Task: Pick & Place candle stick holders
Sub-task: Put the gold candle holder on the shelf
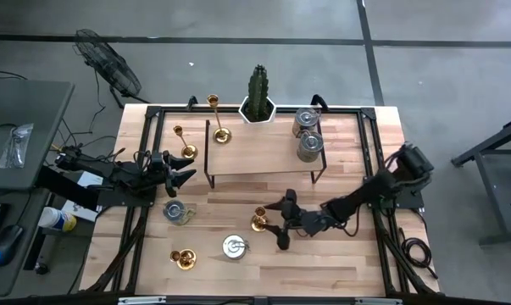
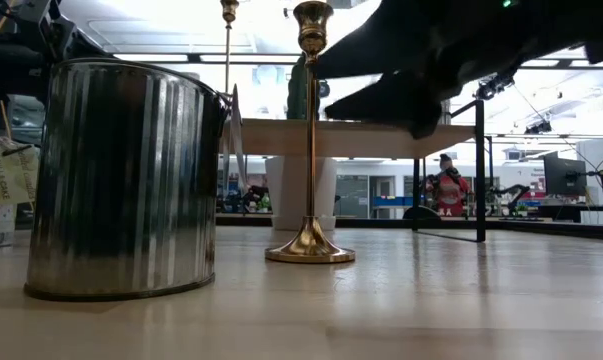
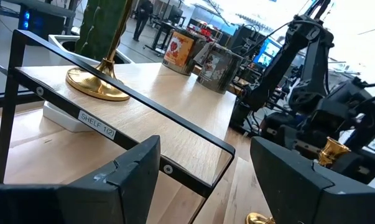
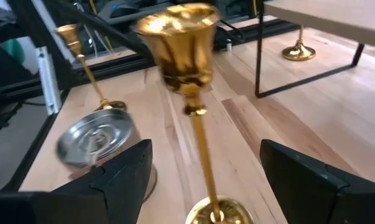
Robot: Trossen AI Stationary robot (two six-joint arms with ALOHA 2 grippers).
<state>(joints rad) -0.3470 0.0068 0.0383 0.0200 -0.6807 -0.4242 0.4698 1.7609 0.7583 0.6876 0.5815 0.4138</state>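
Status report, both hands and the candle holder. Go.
Right hand open, straddling tall candle holder, not gripping. Left hand open, waiting by shelf. Tin close beside.

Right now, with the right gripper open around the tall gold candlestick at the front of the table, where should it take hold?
Grip the thin stem of the candlestick, below the cup and above the flared base. It stands upright, so come in level from the side, as the open right gripper sits now, one finger on each side. The cup and base are too wide and sloped to pinch securely.
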